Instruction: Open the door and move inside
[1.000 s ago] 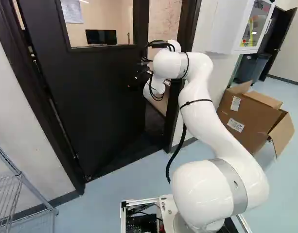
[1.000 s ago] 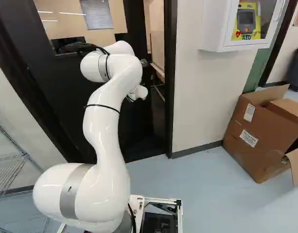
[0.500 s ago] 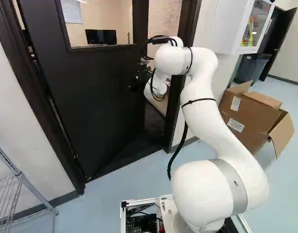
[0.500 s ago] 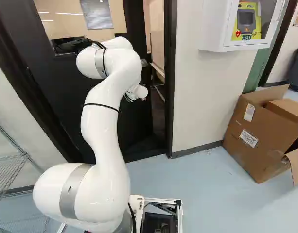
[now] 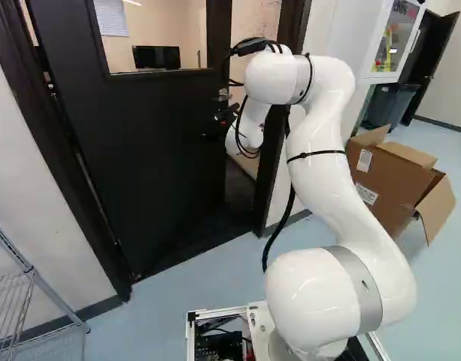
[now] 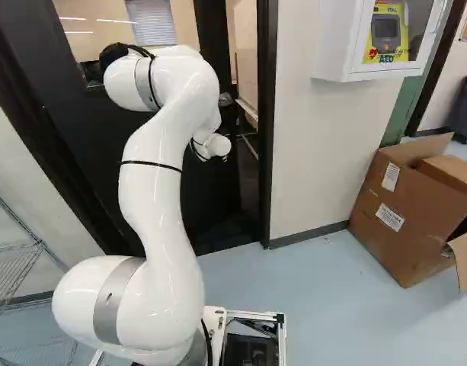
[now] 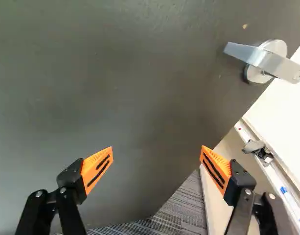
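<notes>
Opening the black flat door point(image 5: 140, 150) wider seems the step in hand: it stands ajar, its free edge apart from the dark frame point(image 6: 267, 168). The next move probably calls for pressing its face inward, then driving the metal-framed base point(image 5: 215, 312) through. The black, orange-padded end effector point(image 7: 157, 152) is spread wide, pinching nothing; contact is hard to judge. Door face lies at twelve o'clock from it, silver lever handle point(image 7: 274, 62) between one and two.

the door point(image 5: 147, 150), handle point(image 7: 267, 60) on it, stands between a rack point(image 5: 28, 268) at left and a box point(image 5: 382, 179) at right.
</notes>
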Robot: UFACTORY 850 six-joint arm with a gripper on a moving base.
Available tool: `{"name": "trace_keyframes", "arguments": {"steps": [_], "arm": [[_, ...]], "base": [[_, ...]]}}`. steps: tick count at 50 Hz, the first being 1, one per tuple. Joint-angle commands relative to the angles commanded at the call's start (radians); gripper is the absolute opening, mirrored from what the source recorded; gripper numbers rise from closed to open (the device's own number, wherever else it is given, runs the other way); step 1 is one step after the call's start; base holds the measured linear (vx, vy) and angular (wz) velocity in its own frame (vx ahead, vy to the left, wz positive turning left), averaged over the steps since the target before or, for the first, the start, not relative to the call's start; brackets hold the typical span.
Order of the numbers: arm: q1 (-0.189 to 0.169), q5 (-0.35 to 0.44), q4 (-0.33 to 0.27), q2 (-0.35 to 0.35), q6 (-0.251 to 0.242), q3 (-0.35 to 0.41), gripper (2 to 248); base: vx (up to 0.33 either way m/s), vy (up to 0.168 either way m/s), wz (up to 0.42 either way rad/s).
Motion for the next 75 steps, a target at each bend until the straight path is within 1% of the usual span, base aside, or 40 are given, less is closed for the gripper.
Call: {"name": "trace_keyframes", "arguments": {"steps": [34,75], "arm": [[-0.019,0.000,0.164,0.160,0.000,0.224,247],[-0.037,0.000,0.366,0.345,0.000,0.467,247]], "base": [[0.000,0.000,0.000],[0.000,0.000,0.000]]}}
